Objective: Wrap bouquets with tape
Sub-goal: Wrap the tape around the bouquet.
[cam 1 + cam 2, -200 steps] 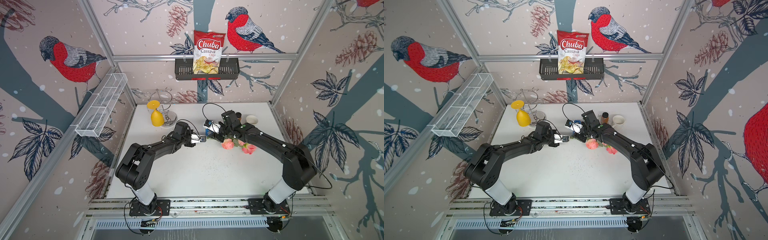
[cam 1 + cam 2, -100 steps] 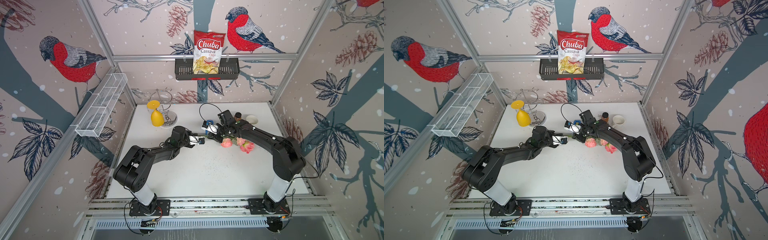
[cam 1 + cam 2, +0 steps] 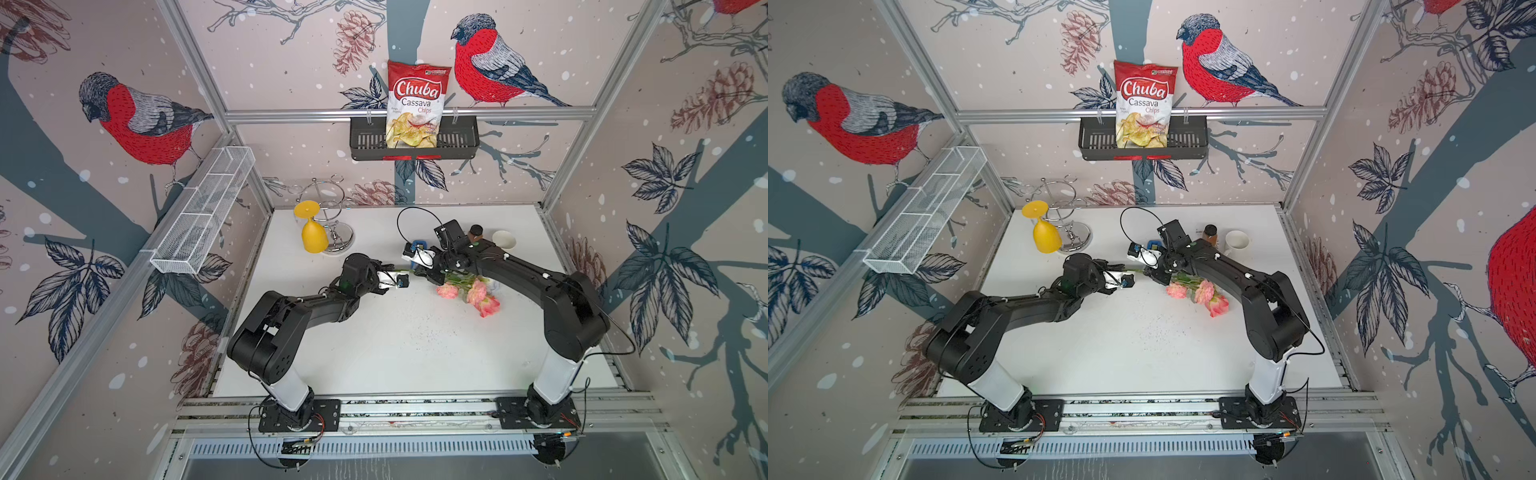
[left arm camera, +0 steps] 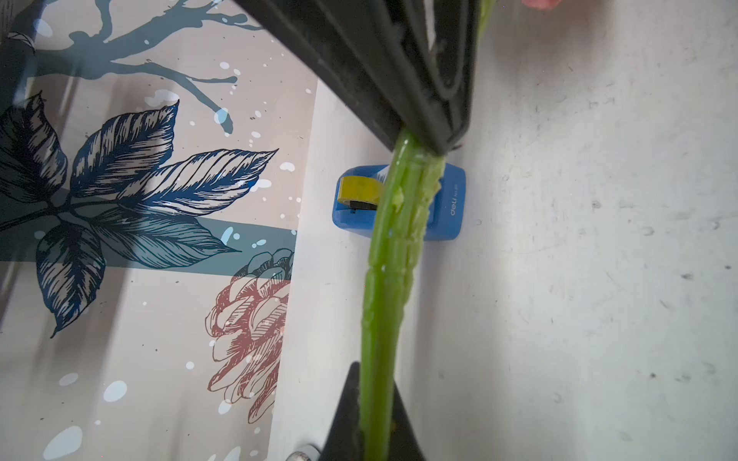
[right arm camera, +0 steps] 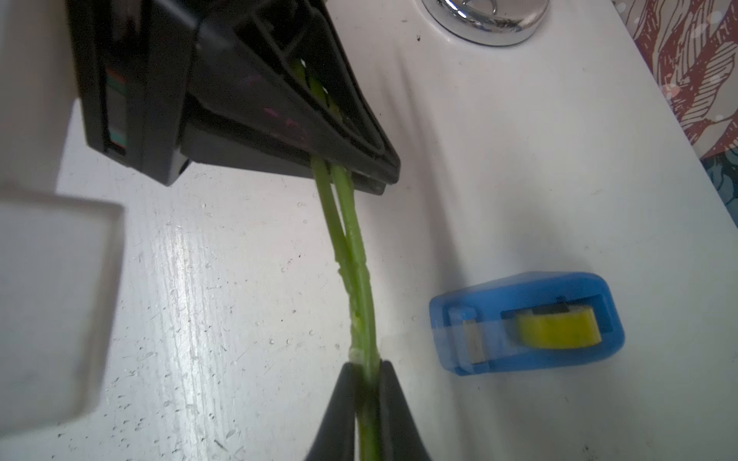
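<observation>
Right gripper (image 5: 367,373) is closing on bouquet stems (image 5: 355,259); left gripper (image 4: 375,393) already clamps them too. Blooms (image 3: 473,293) lie centre-right in a top view, tape (image 3: 419,243) upper-left of them. Stems soon held at two spots, likely ready for taping.

Bright even light, soft shadows, close foreground blurred (wrist views)

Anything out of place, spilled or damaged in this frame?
Fine dark specks lie scattered on the white tabletop near the pink artificial rose bunch, like spilled grit or crumbs. The bunch's green stems look scuffed, with pale flaky bits along them, possibly wear or tape residue. Nothing else stands out.
</observation>
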Tool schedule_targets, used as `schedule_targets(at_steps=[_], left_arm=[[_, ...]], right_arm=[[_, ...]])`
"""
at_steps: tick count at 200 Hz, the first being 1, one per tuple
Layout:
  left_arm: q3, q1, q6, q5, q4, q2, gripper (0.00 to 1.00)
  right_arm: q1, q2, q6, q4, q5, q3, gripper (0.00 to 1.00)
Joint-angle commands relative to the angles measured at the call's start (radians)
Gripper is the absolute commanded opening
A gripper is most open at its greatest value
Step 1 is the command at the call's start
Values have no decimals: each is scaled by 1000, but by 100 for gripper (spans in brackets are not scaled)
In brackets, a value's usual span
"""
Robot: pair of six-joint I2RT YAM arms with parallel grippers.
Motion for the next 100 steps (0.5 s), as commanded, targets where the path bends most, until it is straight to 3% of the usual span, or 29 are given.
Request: schedule_targets(at_steps=[1, 39, 100], left_arm=[[11, -4, -55, 27, 137, 0, 0], [14, -5, -47, 21, 131, 7, 0], [42, -4, -62, 28, 63, 17, 0]], right_arm=[[1, 15, 14, -9, 51, 5, 25], [0, 23, 11, -16, 75, 19, 25], [12, -9, -36, 25, 137, 1, 0]])
